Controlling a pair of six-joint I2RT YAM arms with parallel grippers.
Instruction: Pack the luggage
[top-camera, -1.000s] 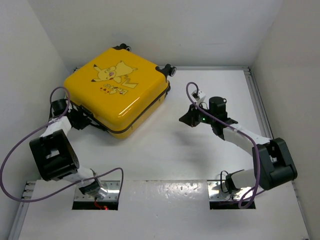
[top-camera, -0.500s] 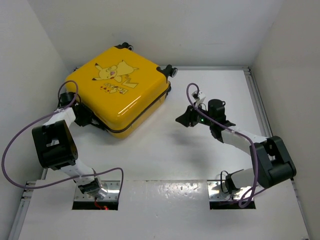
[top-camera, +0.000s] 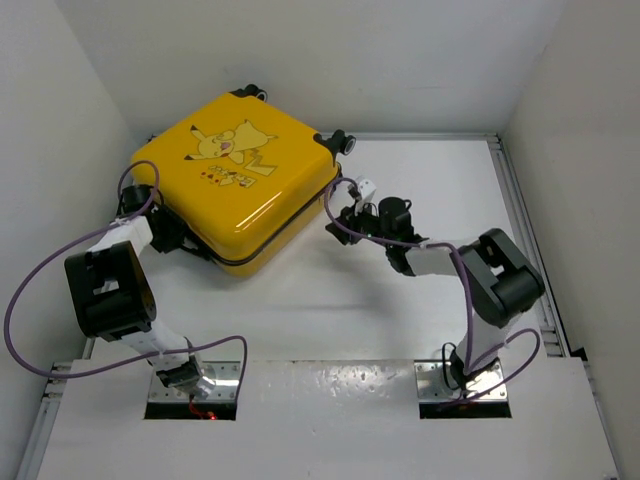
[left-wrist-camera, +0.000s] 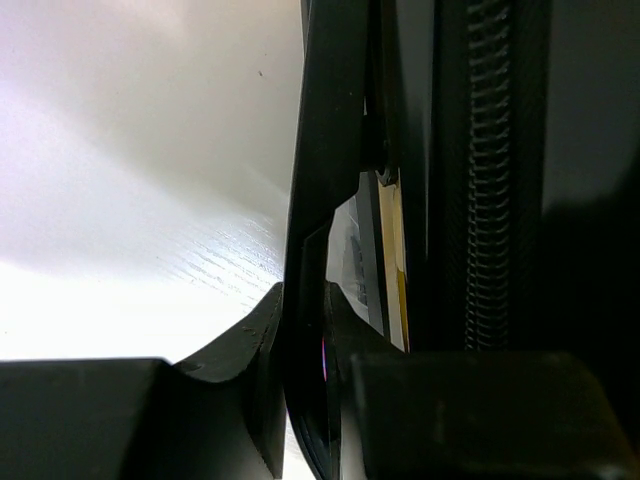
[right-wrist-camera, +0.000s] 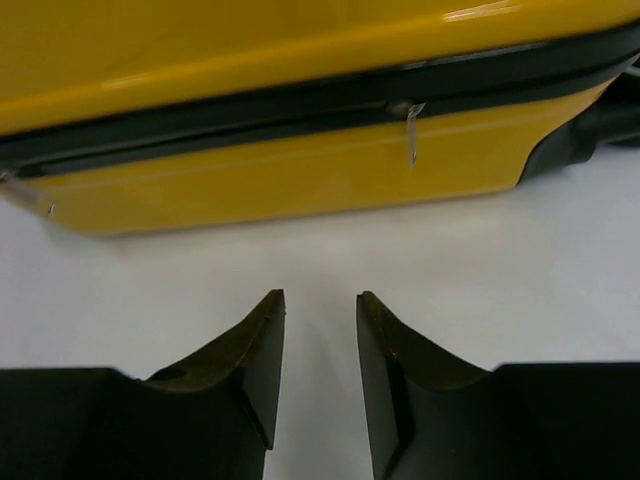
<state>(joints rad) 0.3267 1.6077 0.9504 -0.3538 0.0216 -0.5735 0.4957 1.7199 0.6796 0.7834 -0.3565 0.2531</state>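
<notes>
Luggage (top-camera: 235, 175) is seen closed at far left of counter (top-camera: 400, 300). Left tool (top-camera: 171, 236) is clamped on a black strip on its near-left side; right tool (right-wrist-camera: 320, 305), jaws apart and empty, is aimed at its right side. Zip pull (right-wrist-camera: 411, 135) should be centred between jaws before closing.

**A:** What fills the right side?

**B:** The luggage (left-wrist-camera: 450, 150), very close up and mostly in shadow. A line of zipper teeth (left-wrist-camera: 489, 180) runs straight up and down, and left of it a narrow sliver of yellow shell shows.

**A:** And the left pincer (left-wrist-camera: 304, 310)?

**B:** Its two dark fingers rise from the bottom edge, pressed on either side of a thin black strip (left-wrist-camera: 330, 120) of the luggage. The strip stands on edge and runs to the top.

**A:** The left half?

**B:** White surface (left-wrist-camera: 130, 180), faintly grained, with strong glare low down. What the strip is exactly, I cannot tell.
</notes>
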